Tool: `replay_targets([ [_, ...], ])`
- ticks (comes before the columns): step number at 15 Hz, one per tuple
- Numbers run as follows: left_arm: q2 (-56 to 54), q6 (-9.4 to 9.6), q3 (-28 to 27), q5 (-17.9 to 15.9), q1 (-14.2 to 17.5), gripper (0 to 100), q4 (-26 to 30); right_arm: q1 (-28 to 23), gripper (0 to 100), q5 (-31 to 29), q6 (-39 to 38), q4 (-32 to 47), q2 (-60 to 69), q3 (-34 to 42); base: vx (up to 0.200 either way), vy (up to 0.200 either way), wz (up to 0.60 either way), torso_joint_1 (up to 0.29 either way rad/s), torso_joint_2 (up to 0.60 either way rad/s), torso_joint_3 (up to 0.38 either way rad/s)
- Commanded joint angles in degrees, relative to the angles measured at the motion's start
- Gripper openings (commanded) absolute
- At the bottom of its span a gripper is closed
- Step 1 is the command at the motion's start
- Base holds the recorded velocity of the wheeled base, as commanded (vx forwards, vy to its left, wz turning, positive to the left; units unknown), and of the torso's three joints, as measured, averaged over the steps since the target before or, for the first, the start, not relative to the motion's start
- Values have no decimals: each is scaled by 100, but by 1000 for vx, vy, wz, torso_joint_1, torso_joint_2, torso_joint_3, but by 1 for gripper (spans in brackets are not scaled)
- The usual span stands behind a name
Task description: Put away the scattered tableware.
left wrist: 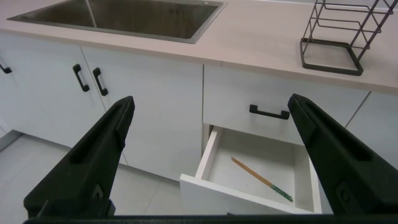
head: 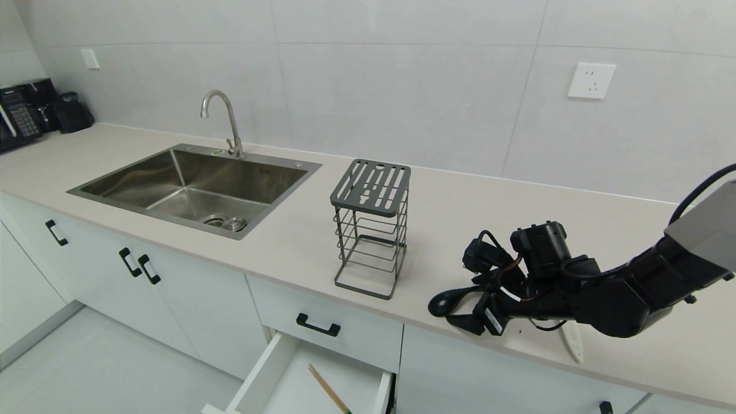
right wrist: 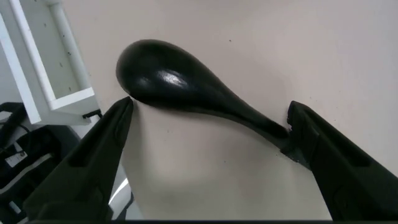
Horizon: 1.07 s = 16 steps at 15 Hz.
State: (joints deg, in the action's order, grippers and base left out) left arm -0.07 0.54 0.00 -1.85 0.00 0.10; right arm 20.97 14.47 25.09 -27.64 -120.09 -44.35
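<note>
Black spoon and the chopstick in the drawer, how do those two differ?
The black spoon lies on the countertop, between the open fingers of the right gripper; the chopstick lies in the pulled-out drawer below. The spoon is glossy black with a rounded bowl; the chopstick is thin, straight and wood-coloured with a green tip. Both lie flat.

Identify the right arm [head: 621,305] by its black casing, grey upper housing [head: 704,230], looped black cables [head: 575,269] and red wiring [head: 513,265].
</note>
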Motion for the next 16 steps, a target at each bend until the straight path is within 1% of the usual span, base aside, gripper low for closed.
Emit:
replay_targets([
  [1,7,-1,0,1,0,100,-1,-40,100,-32,5,-181,-155,93,0,0,0,0,0,0],
  [2,7,-1,0,1,0,100,-1,-31,0,-32,5,-251,-208,84,0,0,0,0,0,0],
  [5,7,-1,0,1,0,100,-1,-93,0,-32,5,-269,-313,32,0,0,0,0,0,0],
  [8,7,-1,0,1,0,100,-1,-207,0,-32,-4,-471,-313,23,0,0,0,0,0,0],
  [10,7,-1,0,1,0,100,-1,-357,0,-23,5,-734,-305,23,0,0,0,0,0,0],
  [12,7,-1,0,1,0,100,-1,-374,0,-14,-4,-875,-287,23,0,0,0,0,0,0],
  [13,7,-1,0,1,0,100,-1,-374,0,12,-30,-1033,-234,-109,0,0,0,0,0,0],
  [14,7,-1,0,1,0,100,-1,-365,0,21,-74,-1086,-146,-171,0,0,0,0,0,0],
  [15,7,-1,0,1,0,100,-1,-277,0,38,-382,-1112,117,-171,0,0,0,0,0,0],
  [16,7,-1,0,1,0,100,-1,-234,0,38,-479,-1112,205,-171,0,0,0,0,0,0],
])
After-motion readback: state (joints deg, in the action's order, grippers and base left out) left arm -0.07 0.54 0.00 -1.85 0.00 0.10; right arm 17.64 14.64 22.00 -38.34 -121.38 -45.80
